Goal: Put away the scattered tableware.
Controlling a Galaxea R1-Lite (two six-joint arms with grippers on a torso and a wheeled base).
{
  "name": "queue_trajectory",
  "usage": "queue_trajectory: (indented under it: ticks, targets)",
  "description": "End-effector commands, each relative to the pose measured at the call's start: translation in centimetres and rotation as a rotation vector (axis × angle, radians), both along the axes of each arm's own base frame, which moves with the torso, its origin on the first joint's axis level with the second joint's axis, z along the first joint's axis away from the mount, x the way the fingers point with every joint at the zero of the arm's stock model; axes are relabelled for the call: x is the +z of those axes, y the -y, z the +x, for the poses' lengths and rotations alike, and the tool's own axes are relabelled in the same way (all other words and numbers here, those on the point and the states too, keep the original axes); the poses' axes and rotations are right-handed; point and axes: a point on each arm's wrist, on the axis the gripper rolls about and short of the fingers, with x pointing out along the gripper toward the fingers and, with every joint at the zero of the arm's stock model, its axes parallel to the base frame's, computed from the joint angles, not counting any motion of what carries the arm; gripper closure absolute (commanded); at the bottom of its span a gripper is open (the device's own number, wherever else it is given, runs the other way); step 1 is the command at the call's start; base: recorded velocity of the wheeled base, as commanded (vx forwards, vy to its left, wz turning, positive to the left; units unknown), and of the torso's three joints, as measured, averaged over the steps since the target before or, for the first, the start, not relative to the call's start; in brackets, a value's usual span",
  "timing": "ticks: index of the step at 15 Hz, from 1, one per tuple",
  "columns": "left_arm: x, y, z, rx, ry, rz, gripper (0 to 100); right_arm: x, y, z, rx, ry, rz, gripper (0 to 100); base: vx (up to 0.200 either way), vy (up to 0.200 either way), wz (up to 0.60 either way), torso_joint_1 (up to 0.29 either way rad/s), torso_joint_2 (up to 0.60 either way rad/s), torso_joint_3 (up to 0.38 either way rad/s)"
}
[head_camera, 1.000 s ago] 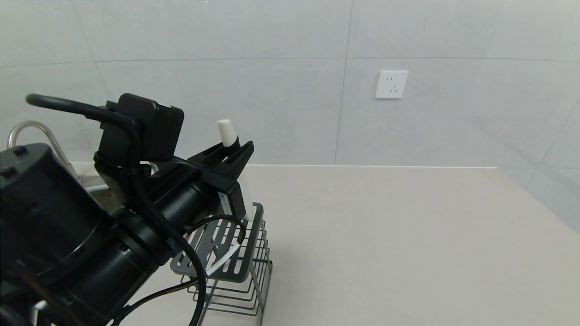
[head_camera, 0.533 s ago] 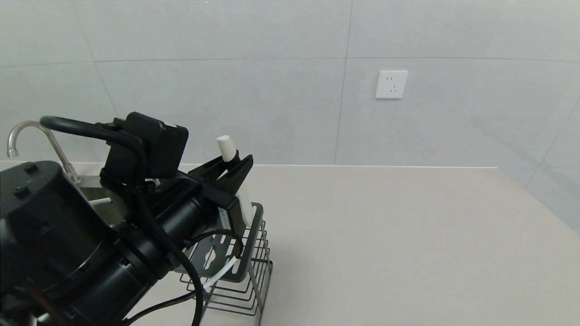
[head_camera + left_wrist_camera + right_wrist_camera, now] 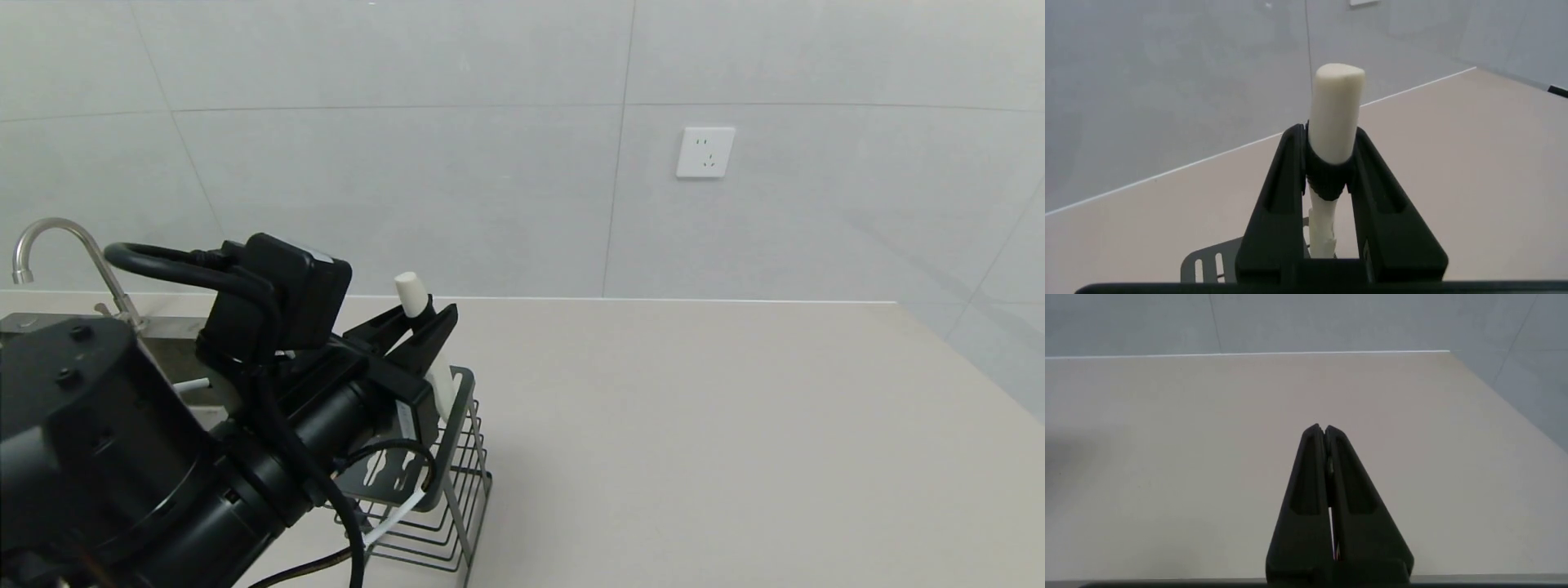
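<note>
kitchen, faucet [image 3: 101, 269], tiled wall [image 3: 490, 163], countertop [image 3: 694, 425], wire dish rack [image 3: 392, 478]

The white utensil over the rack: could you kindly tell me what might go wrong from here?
1. The left pincer holds the utensil tilted, so its lower end may miss a slot in the rack and catch on the top.
2. The wire rack looks light, so a downward push could tip it.

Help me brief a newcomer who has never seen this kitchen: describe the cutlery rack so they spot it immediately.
Find the beige counter under the grey tiled wall, then look toward its left end, right of the curved faucet. The rack is the dark wire basket topped by a slotted plate, just below the left gripper clamping a white-handled utensil.
</note>
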Motion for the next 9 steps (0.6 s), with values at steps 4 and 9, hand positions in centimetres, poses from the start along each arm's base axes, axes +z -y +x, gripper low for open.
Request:
queue_trajectory:
  ticks: [4,9]
  targets:
    - [-0.78,0.25,0.20,-0.002,-0.020,0.023,100,0.00,0.00,0.00,0.000,0.000,-0.002,100,0.000,0.000,0.00,0.000,0.00,0.000]
    - [-1.10,0.47,0.33,-0.006,-0.036,0.022,100,0.00,0.00,0.00,0.002,0.000,-0.002,100,0.000,0.000,0.00,0.000,0.00,0.000]
